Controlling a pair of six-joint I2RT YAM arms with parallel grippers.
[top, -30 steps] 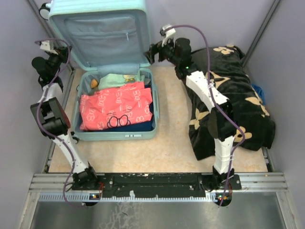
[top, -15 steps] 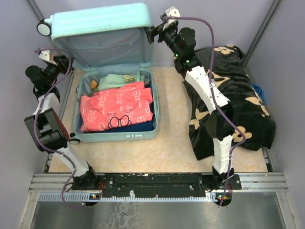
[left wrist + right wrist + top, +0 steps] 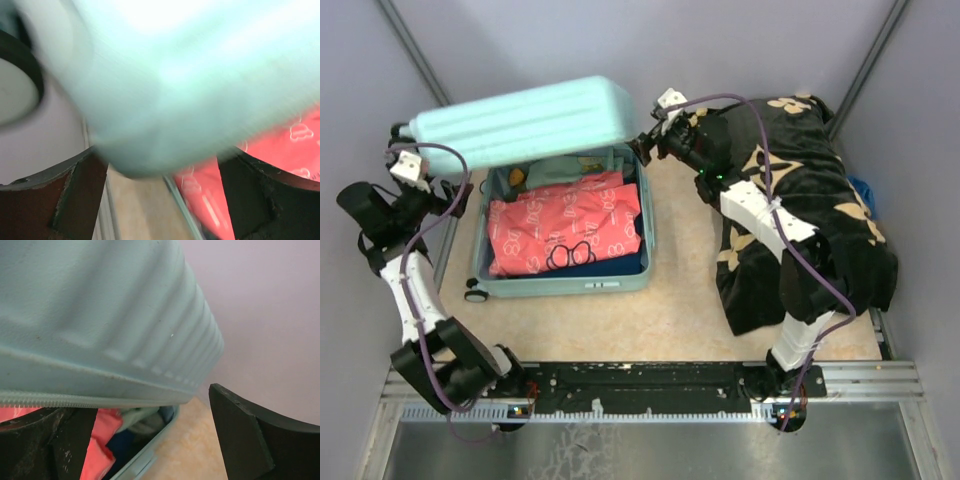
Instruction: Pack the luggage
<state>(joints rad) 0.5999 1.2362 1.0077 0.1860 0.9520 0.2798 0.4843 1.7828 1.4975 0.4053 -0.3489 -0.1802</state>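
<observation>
The luggage (image 3: 520, 120) is a pale mint suitcase on the floor, its ribbed lid tilted halfway down over the base (image 3: 565, 285). Red printed clothes (image 3: 565, 225) and darker items fill the base. My left gripper (image 3: 453, 197) is open beside the lid's left end. In the left wrist view the blurred lid (image 3: 190, 75) hangs above the open left gripper (image 3: 160, 200), touching neither finger. My right gripper (image 3: 642, 142) is open at the lid's right corner. In the right wrist view the lid corner (image 3: 125, 330) lies over the left finger (image 3: 50, 445) of the right gripper (image 3: 150, 440); the right finger stands apart.
A black blanket with tan flowers (image 3: 820, 200) lies heaped on the right, under my right arm. A small blue item (image 3: 863, 190) shows behind it. Purple walls close in on three sides, and a suitcase wheel (image 3: 475, 293) sticks out at the base's near left corner.
The lid swung down from upright to half shut. My left gripper opened and moved toward the front. My right gripper shifted a little alongside the lid's right corner.
</observation>
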